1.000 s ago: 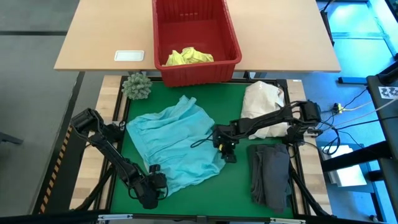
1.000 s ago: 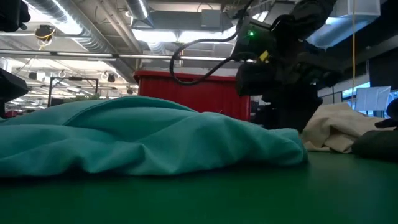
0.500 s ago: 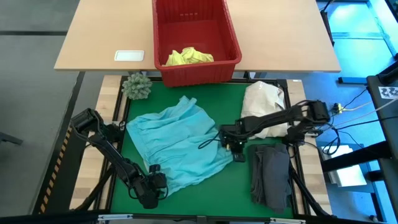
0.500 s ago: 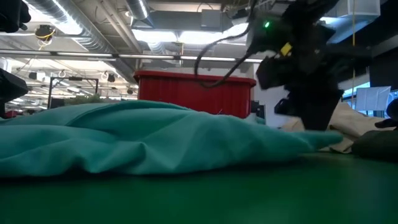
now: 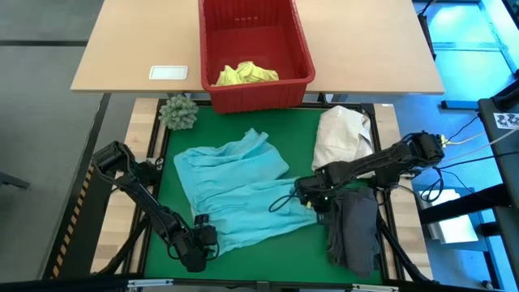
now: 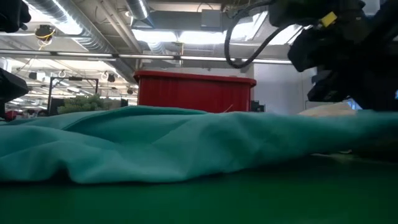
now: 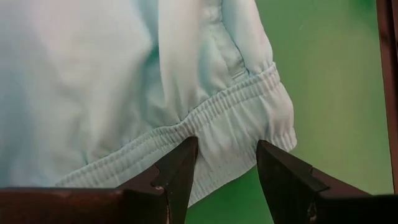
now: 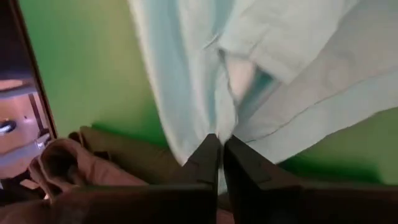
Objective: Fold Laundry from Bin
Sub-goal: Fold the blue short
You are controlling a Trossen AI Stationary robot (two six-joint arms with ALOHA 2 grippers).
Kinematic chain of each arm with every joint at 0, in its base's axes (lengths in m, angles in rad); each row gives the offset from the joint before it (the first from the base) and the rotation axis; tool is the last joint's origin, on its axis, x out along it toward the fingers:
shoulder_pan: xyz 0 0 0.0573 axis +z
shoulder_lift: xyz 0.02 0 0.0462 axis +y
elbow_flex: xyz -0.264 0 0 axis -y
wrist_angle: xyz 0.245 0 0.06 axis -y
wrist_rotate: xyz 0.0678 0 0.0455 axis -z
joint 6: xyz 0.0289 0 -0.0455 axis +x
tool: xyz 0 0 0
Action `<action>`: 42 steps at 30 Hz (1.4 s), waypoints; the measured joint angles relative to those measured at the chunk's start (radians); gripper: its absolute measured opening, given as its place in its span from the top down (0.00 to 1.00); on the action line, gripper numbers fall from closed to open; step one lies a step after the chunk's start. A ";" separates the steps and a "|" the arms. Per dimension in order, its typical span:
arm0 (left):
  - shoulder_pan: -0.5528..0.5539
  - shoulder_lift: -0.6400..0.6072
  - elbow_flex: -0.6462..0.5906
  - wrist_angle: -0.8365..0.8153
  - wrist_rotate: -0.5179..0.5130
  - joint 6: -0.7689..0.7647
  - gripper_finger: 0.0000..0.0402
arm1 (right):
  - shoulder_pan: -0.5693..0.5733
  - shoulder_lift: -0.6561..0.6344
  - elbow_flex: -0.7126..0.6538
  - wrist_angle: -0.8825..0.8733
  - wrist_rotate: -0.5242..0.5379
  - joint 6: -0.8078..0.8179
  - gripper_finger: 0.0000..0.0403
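Risk sits with the right gripper (image 8: 219,163): its fingers pinch a thin edge of the turquoise garment (image 5: 235,191), spread on the green surface (image 5: 300,130). The left gripper (image 7: 222,163) straddles the waistband, fingers spread, so the cloth could slip free.

Taking the turquoise garment (image 5: 239,191) as the landmark: bare green mat (image 5: 268,259) lies open along its near edge and in a small patch between it and the red bin (image 5: 255,53). On its right, the cream bundle (image 5: 342,138) and grey garment (image 5: 354,231) crowd close. The spiky ball (image 5: 178,112) stands off its far left corner.
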 joint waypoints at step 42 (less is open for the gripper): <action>0.048 0.000 0.000 -0.018 -0.004 0.079 0.58 | -0.437 -0.042 -0.126 0.353 0.413 -0.210 0.68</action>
